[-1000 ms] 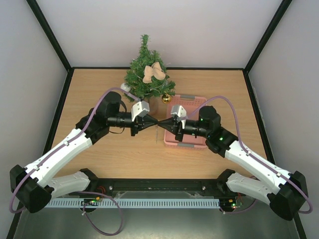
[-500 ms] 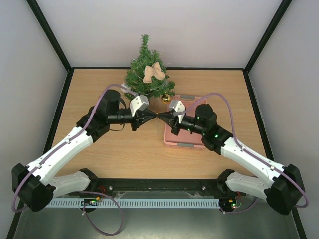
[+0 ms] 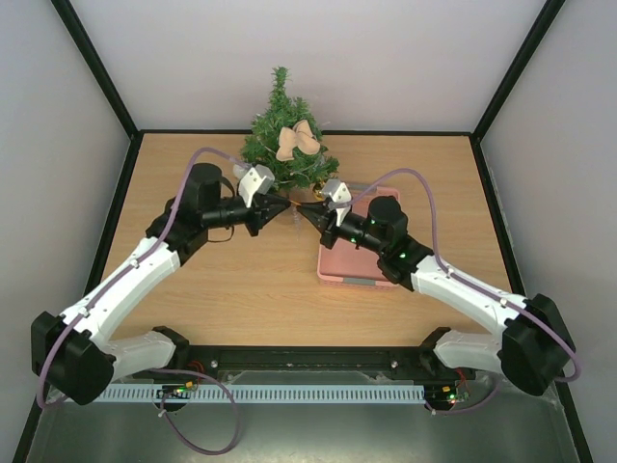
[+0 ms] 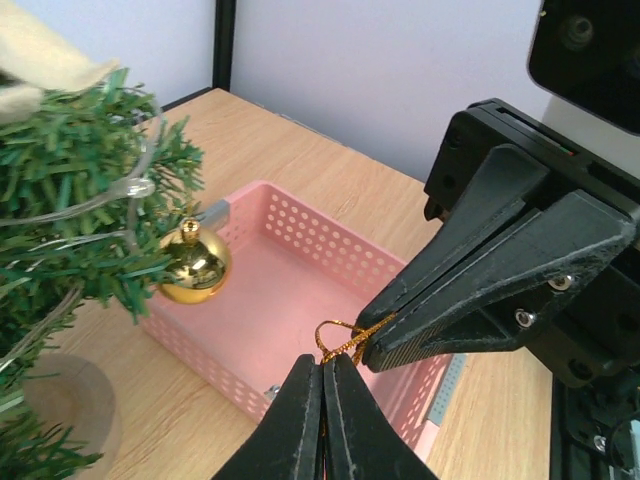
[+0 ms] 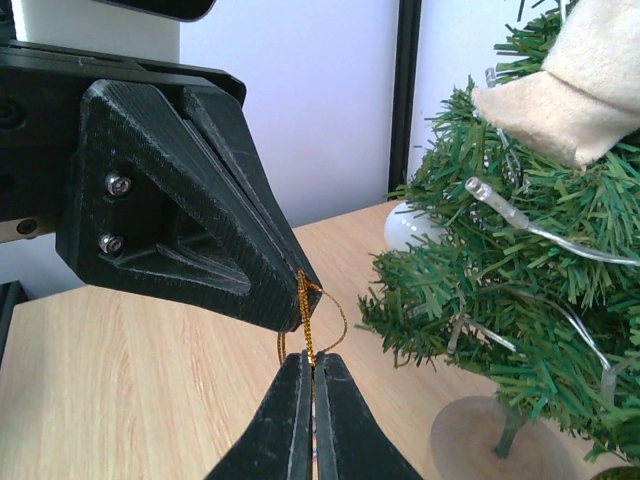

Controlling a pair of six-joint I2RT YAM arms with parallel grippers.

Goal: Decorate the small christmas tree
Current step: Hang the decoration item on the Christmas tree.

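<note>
**Two hands bring a gold string to the tree**

Both hands have moved away from the pink basket (image 3: pixel 347 262) and closer to the tree. Their tips are now a little apart.

Nearest the arms is the wooden desk (image 3: pixel 241 289). The pink basket sits on it, a bit to the right.

Just left of the basket, the left hand (image 4: pixel 322 372) and the right hand (image 5: pixel 308 368) nearly meet tip to tip. Both are shut tight. Each one pinches the same gold string loop (image 5: pixel 307 310). I think two hands hold it so the thin loop stays put and can slip over a branch. I cannot see what hangs from the string.

Farthest back is the small christmas tree (image 3: pixel 284 154). It stands up straight on its round base at the back of the desk, in the middle. It already has a gold ball (image 4: pixel 192 262) low on one side and a cream bow (image 3: pixel 297 141) higher up. The hands are just beside its low branches. I cannot tell if they touch them.
</note>
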